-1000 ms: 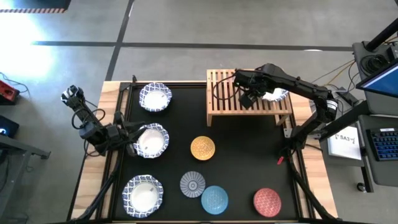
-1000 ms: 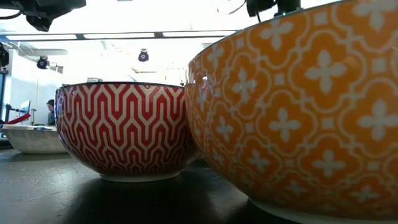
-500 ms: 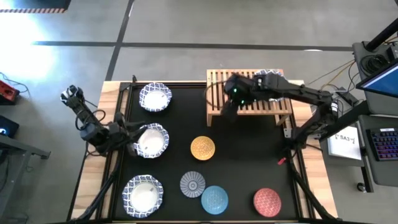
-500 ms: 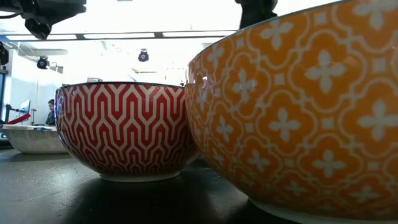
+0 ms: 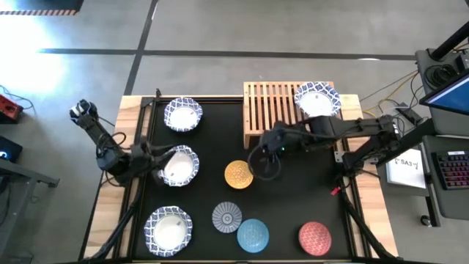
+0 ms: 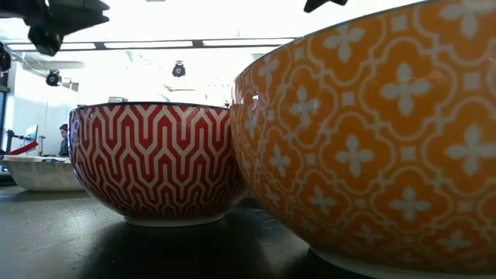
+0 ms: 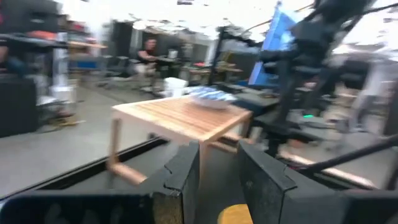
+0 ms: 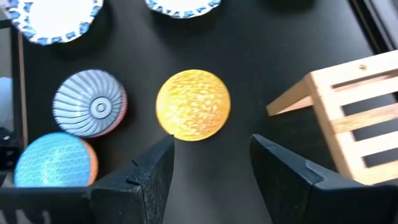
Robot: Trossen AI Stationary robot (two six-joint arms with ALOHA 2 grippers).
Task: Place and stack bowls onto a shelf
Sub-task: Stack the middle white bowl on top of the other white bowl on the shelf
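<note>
The wooden slat shelf (image 5: 289,110) stands at the far right of the black mat. One white blue-rimmed bowl (image 5: 316,99) rests on its right end. My right gripper (image 5: 264,163) is open and empty, pointing down just right of the mustard bowl (image 5: 239,174), which shows ahead of its fingers in the right wrist view (image 8: 193,104). My left gripper (image 5: 155,160) is open at the left rim of a white bowl (image 5: 180,165). Nothing is held between its fingers in the left wrist view (image 7: 217,180).
Two more white bowls (image 5: 183,115) (image 5: 168,229) sit on the mat's left side. The grey-blue bowl (image 5: 227,217), the light blue bowl (image 5: 253,235) and the red bowl (image 5: 315,238) sit along the near edge. The shelf's left part (image 5: 264,106) is bare. A person sits far off (image 7: 148,53).
My right gripper has left the shelf and gone toward the table's near and left edges and down, ending beside the mustard bowl. The white bowl it hid stays on the shelf's right end.
</note>
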